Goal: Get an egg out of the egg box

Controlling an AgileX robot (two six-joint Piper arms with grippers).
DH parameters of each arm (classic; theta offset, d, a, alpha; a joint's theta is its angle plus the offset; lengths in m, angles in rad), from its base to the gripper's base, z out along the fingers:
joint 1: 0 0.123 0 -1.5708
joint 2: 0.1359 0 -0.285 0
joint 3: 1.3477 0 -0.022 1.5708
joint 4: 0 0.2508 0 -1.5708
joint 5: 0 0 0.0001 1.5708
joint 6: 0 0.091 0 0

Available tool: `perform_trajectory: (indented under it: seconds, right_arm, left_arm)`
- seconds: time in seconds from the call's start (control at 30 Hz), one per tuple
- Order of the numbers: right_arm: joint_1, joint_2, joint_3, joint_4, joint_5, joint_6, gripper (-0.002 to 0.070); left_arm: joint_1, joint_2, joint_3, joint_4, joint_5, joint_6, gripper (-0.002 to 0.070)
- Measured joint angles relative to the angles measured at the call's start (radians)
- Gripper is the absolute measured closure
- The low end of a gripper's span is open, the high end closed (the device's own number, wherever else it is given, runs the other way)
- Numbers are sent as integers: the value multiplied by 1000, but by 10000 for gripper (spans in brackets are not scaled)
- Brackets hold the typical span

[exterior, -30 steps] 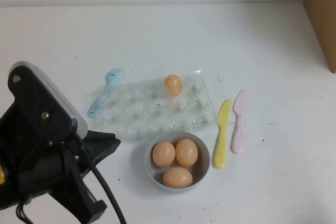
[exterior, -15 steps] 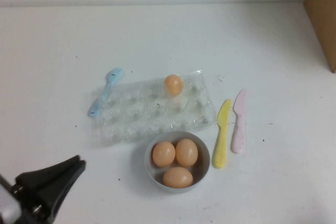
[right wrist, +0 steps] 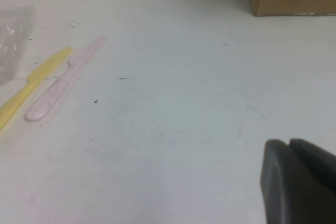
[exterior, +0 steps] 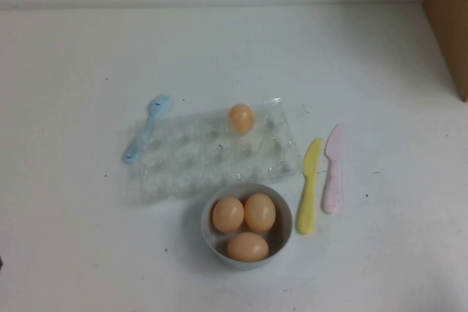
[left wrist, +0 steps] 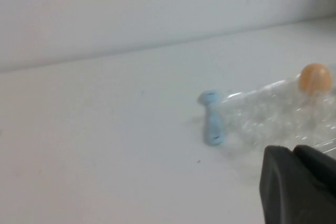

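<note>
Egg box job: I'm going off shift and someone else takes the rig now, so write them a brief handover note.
Left gripper: shut, empty, pulled back off the high view, raised on the robot's left, away from the blue spoon.
Right gripper: shut, empty, parked over bare table on the right, near the pink knife and yellow knife.
Egg box: flat on the table, one egg sitting in a far-row cup.
Bowl: in front of the box, holding three eggs.
Done: three eggs lie in the bowl.
Left: one egg is still in the box.
</note>
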Motion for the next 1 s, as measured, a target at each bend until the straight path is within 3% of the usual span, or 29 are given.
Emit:
perform_trajectory:
  seconds: [0.2, 0.33, 0.6, 1.0]
  right_arm:
    - [0, 0, 0, 0, 0, 0, 694]
    - [0, 0, 0, 0, 0, 0, 694]
    - [0, 0, 0, 0, 0, 0, 694]
    - [0, 0, 0, 0, 0, 0, 694]
  left_arm:
    - [170, -17, 0, 0, 70, 0, 678]
    - [234, -17, 0, 8, 78, 0, 678]
    - [245, -17, 74, -7, 37, 12, 678]
    - [233, -17, 83, -67, 141, 60, 678]
